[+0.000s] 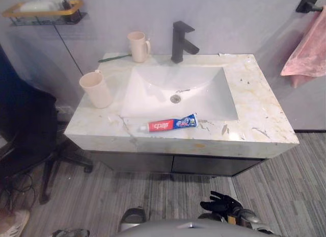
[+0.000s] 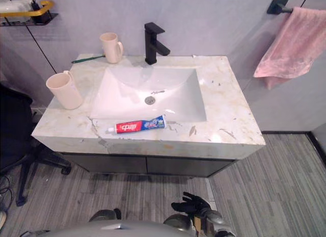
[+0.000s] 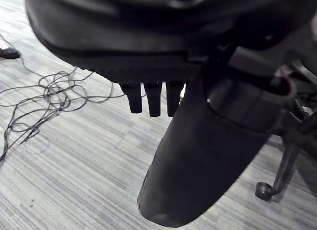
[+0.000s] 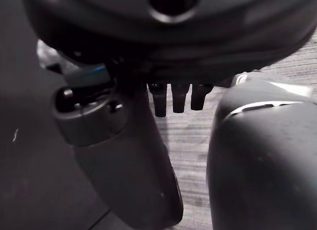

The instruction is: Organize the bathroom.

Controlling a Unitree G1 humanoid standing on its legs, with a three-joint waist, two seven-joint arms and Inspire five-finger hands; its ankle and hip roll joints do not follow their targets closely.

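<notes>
From the left eye, the marble worktop (image 1: 265, 120) carries a white sink (image 1: 178, 91) with a black tap (image 1: 181, 41) behind it. A tube of toothpaste (image 1: 169, 124) lies flat on the front lip of the worktop, just beside the sink's front edge, loose rather than stood in anything, so it looks like one of the things to be tidied. A beige cup (image 1: 96, 88) stands upright at the left edge, and a second cup with a handle (image 1: 138, 46) stands at the back, with a green toothbrush (image 1: 114, 57) lying on the worktop beside it instead of in it. A wire shelf (image 1: 43, 12) hangs on the wall at upper left.

From the right eye, a pink towel (image 2: 298, 46) hangs from a black wall bar, bunched to one side. The right hand (image 2: 191, 204) sits low, well apart from the worktop, its fingers loosely spread and holding nothing; I judge no step is under way yet.

In the left wrist view, the left hand (image 3: 153, 97) hangs over the grey floor, fingers straight and side by side, empty.

In the right wrist view, the right hand's fingers (image 4: 178, 99) likewise point down, straight and empty.
</notes>
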